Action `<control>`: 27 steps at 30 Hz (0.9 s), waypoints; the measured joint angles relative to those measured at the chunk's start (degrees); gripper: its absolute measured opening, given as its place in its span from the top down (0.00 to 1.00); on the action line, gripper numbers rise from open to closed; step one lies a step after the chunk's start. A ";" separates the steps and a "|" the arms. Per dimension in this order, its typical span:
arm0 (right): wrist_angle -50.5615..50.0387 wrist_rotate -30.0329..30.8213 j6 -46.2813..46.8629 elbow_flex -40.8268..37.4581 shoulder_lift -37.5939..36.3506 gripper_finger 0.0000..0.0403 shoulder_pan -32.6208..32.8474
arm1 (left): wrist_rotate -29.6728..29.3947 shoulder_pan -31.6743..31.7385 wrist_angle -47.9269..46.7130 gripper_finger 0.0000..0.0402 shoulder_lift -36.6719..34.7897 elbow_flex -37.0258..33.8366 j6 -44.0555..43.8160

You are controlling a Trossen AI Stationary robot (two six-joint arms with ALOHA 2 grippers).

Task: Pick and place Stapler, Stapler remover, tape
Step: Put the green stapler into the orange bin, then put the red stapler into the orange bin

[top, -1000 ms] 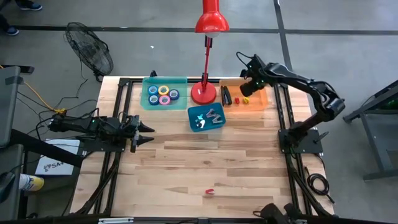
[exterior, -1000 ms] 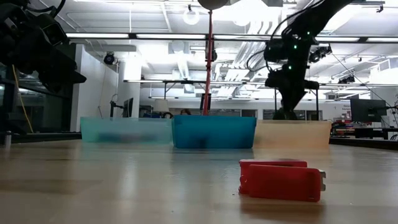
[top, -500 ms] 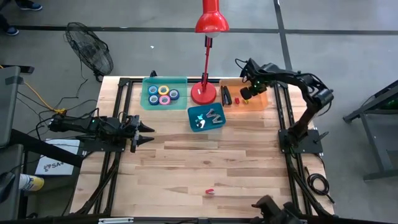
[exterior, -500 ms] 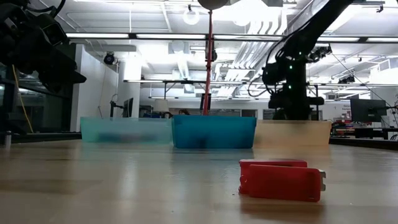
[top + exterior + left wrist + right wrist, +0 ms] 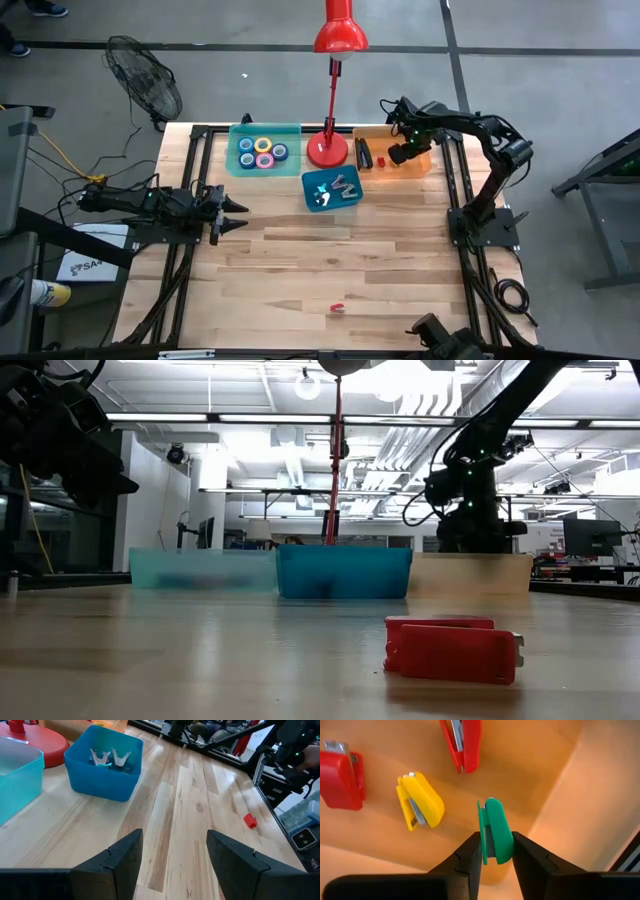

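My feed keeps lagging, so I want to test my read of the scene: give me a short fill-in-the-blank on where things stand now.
1. The right gripper grips a small ____ stapler.
2. It hangs over the ____ plastic bin.
3. The left gripper waits at the table's left side, its jaws ____.
4. A small red stapler lies on the bare wooden ____.

Missing words: green; orange; open; table

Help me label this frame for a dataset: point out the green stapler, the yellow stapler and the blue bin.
green stapler (image 5: 496, 831), right wrist view, middle of its green body between the end effector fingers.
yellow stapler (image 5: 421, 806), right wrist view, its yellow top.
blue bin (image 5: 100, 776), left wrist view, front wall.
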 joint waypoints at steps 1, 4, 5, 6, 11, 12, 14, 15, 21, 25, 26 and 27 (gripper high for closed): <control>-0.44 0.00 0.04 0.00 0.00 0.76 0.00 | 0.00 0.00 -0.01 0.46 0.02 0.00 0.00; -1.49 0.09 0.08 0.00 0.00 0.72 -0.02 | 0.00 0.00 -0.01 0.46 0.01 0.00 0.00; -1.75 0.11 0.09 0.00 0.02 0.71 -0.02 | 0.00 0.00 0.00 0.46 0.00 0.00 0.00; -2.05 0.11 0.11 0.00 0.02 0.70 0.00 | 0.00 0.02 0.00 0.46 0.00 0.00 0.00; -2.84 0.02 0.13 0.00 0.02 0.66 0.02 | 0.00 0.01 -0.01 0.46 0.01 0.00 0.00; -2.95 0.04 0.14 0.00 0.02 0.65 0.02 | 0.00 0.02 0.00 0.46 0.02 0.00 0.00; -3.06 0.02 0.13 0.00 0.02 0.63 0.02 | 0.00 0.01 -0.01 0.46 0.02 0.00 0.00; -3.25 -0.03 0.13 0.00 0.02 0.62 0.02 | 0.00 0.02 -0.01 0.46 0.01 0.00 0.00; -3.66 -0.10 -0.04 -0.02 -2.59 0.57 0.04 | 0.00 0.02 0.00 0.46 0.01 -0.02 0.00; -3.71 0.65 0.20 -0.02 -6.17 0.57 0.07 | 0.00 0.02 -0.01 0.46 0.00 -0.02 0.00; -3.78 0.12 0.22 -0.02 -7.24 0.57 0.07 | 0.00 0.01 -0.01 0.46 0.00 -0.02 0.00; -3.97 -0.82 0.26 -0.02 -8.32 0.58 0.21 | 0.00 0.02 0.00 0.46 0.02 -0.02 0.00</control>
